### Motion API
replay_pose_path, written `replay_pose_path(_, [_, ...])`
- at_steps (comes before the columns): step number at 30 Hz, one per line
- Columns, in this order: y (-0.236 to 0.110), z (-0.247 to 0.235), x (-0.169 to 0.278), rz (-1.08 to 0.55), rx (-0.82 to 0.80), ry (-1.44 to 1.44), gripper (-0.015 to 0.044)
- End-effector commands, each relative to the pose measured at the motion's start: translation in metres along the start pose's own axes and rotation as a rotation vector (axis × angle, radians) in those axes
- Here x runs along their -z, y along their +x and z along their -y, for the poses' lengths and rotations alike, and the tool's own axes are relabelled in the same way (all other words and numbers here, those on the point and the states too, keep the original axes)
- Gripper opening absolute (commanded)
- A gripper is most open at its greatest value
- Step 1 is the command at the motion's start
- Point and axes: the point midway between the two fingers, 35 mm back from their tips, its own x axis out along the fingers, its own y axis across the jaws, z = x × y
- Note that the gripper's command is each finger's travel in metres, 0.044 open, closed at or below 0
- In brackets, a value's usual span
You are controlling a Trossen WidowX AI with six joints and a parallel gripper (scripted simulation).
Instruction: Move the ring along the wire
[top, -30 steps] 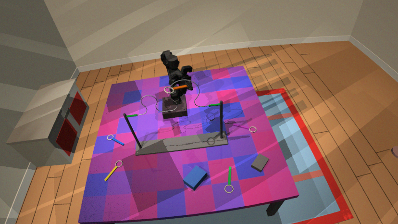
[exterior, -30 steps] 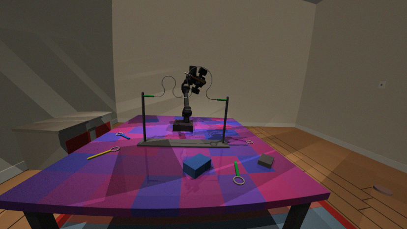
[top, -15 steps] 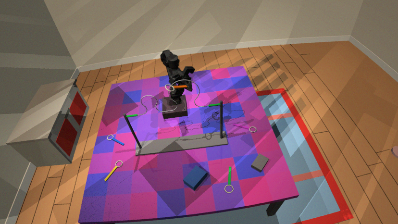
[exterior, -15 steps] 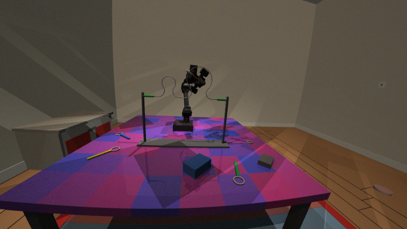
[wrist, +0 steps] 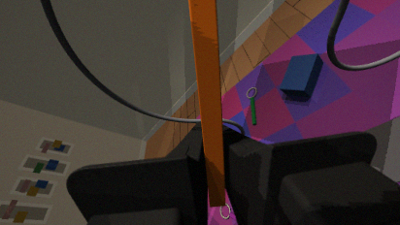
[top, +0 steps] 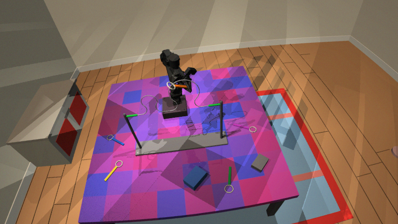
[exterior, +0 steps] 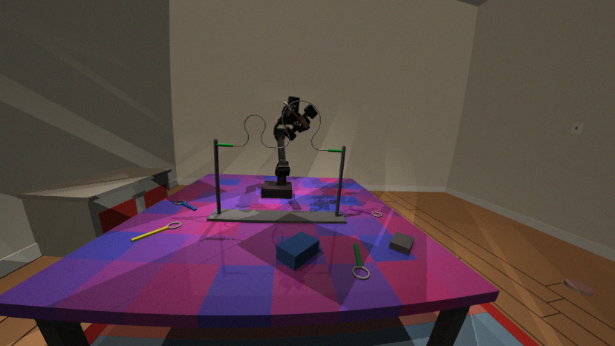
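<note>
My gripper (top: 186,87) (exterior: 301,120) (wrist: 206,127) is shut on the orange handle (top: 180,86) (wrist: 208,92) and holds it high above the table, in front of the arm. The ring (top: 174,85) at the handle's far end encircles the thin grey wire (top: 150,97) (exterior: 253,116) (wrist: 116,102) near the top of its tall middle arch. I cannot tell if ring and wire touch. The ring is out of the wrist view. The green wire ends sit by the left post (top: 131,115) (exterior: 225,145) and the right post (top: 213,105) (exterior: 334,150).
The posts stand on a grey base plate (top: 178,144) (exterior: 267,216). Loose rings lie on the table: blue-handled (top: 116,140), yellow-handled (top: 112,170), green-handled (top: 229,178) (wrist: 252,105), magenta-handled (top: 244,127). A blue block (top: 195,177) (wrist: 301,75) and a grey block (top: 259,162) lie in front. A cabinet (top: 36,122) stands left.
</note>
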Motion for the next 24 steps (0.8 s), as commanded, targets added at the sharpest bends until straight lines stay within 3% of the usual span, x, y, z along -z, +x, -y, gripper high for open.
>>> replay_pose_path(1, [0.0003, 0.0014, -0.0008, 0.001, 0.027, -0.046, -0.015])
replay_pose_path(24, [-0.0009, 0.0094, -0.0022, -0.012, 0.166, -0.294, -0.015])
